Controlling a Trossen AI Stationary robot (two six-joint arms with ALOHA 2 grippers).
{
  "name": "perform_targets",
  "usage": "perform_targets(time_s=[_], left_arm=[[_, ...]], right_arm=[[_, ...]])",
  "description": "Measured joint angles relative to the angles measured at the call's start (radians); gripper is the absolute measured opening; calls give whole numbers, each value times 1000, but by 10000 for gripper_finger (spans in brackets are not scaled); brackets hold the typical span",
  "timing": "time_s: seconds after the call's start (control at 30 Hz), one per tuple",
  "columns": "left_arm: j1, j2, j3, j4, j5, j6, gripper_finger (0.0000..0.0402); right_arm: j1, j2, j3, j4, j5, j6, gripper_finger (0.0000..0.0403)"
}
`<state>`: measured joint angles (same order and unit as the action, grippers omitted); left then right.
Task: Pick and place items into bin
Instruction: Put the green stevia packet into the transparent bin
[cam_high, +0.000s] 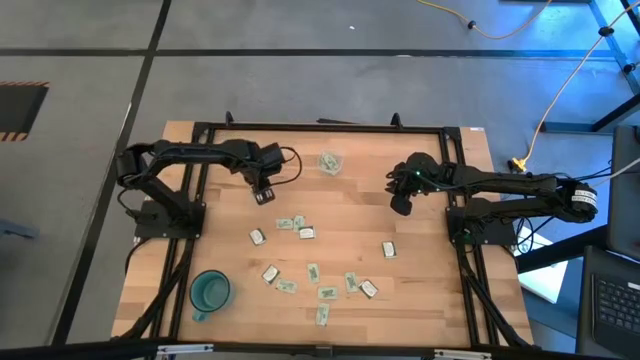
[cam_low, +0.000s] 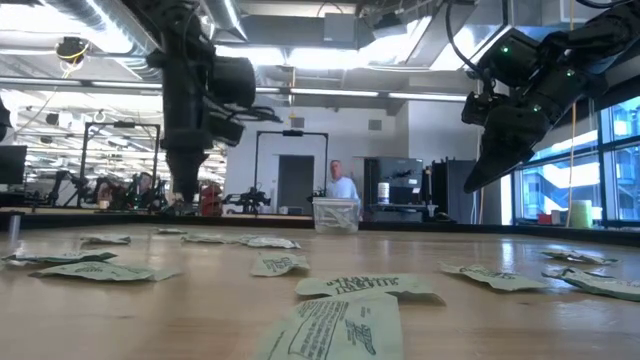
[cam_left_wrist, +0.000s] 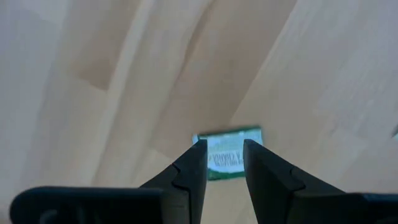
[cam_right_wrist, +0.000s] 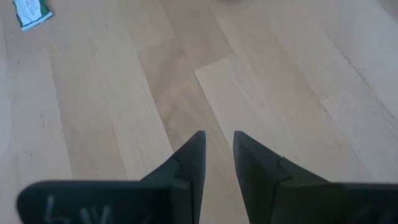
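Pale wooden planks made up the table (cam_high: 420, 300), and across its near half lay the scattered packets (cam_high: 318, 278) — pale green and silvery, flat on the wood, most of them well apart from one another. At the near left corner stood a teal cup (cam_high: 210, 292), which played no part in the work.

Farther back, the left gripper (cam_high: 264, 196) hung low over a single green-edged packet (cam_left_wrist: 225, 154). In the left wrist view its two fingers stood slightly parted with the packet showing in the gap between them; whether they touched it could not be told, and nothing looked gripped. The right gripper (cam_high: 400, 205) hovered clear above bare wood, its fingers a narrow gap apart and holding nothing.

Farthest from the near edge, between the two arms, sat the bin (cam_high: 331, 162), a small clear container with what seemed a few packets already inside.

By my judgement the step in hand was the pick — the left arm lined up on its packet. The next move would call for settling the fingertips onto the wood astride the thin packet, pinching it, then lifting and carrying it across to the bin.
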<state>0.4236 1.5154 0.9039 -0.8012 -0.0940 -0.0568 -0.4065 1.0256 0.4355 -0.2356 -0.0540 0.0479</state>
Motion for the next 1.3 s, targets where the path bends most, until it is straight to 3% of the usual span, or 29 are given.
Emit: perform_targets(time_s=[0.3, 0.6, 0.93, 1.3], left_arm=[[0, 0, -73, -1, -47, -92, 97], [10, 10, -91, 33, -28, -169, 97], [17, 132, -83, 28, 14, -162, 96], [17, 114, -89, 35, 27, -149, 27]], right_arm=[[0, 0, 0, 0, 0, 0, 87], [0, 0, 0, 0, 0, 0, 87], [0, 0, 0, 5, 0, 0, 87], [0, 0, 0, 7, 0, 1, 87]])
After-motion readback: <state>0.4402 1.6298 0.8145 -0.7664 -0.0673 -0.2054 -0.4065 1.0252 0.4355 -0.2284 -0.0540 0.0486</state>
